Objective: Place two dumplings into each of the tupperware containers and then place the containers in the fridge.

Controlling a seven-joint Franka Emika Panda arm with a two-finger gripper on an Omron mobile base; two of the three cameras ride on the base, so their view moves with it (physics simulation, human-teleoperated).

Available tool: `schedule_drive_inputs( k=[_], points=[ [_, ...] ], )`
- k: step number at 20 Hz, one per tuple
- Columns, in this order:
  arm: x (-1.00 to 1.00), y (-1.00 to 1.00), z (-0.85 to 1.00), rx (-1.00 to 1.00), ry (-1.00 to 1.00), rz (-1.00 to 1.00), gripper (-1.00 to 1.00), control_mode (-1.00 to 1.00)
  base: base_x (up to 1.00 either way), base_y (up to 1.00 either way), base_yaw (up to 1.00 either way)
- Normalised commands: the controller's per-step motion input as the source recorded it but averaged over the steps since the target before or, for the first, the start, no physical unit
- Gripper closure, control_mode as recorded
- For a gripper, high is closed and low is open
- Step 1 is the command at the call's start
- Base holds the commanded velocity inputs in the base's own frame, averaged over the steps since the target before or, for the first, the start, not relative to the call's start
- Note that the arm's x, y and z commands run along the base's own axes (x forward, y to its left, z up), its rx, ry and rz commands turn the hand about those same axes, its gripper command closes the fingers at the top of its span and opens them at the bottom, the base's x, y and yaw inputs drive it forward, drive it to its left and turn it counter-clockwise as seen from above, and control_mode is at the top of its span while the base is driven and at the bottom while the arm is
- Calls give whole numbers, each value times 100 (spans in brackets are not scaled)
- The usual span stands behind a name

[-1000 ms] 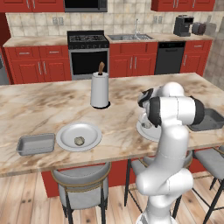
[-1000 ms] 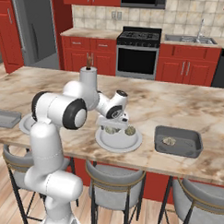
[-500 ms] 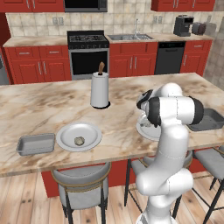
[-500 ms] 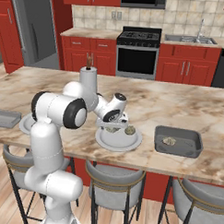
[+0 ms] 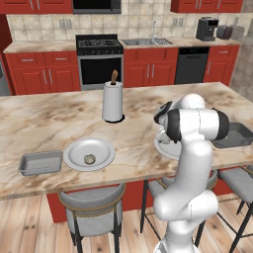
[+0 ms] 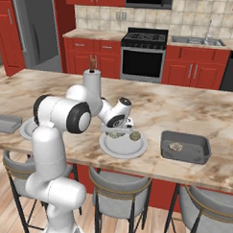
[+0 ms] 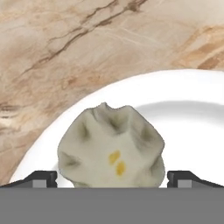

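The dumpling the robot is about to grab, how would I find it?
Find the long marble island counter. In front of the robot sits a round white plate with dumplings. It's the dumpling sitting between the open claw tips, while the other dumpling sits off to the side.

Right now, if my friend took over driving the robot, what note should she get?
Gripper: open, low over the round white plate in front of the arm, fingertips either side of a lumpy beige dumpling, not closed yet.
That plate has another dumpling.
Grey rectangular tupperware container on the right holds one dumpling.
Second grey container at the left looks empty; beside it a white plate with one dumpling.
Left: fill both, then into the tall grey fridge.
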Motion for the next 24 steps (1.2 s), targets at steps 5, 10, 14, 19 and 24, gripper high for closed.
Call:
schedule_drive_inputs(
  k=[5,10,14,19,24],
  points=[
    [0,5,-23,0,0,0,100,-100,0,0,0],
    [0,0,-2,0,2,0,100,-100,0,0,0],
    [0,0,38,0,0,0,100,-100,0,0,0],
    [-13,-23,93,-1,0,0,100,-100,0,0,0],
    [-54,-87,76,0,0,-11,100,-100,0,0,0]
  ],
)
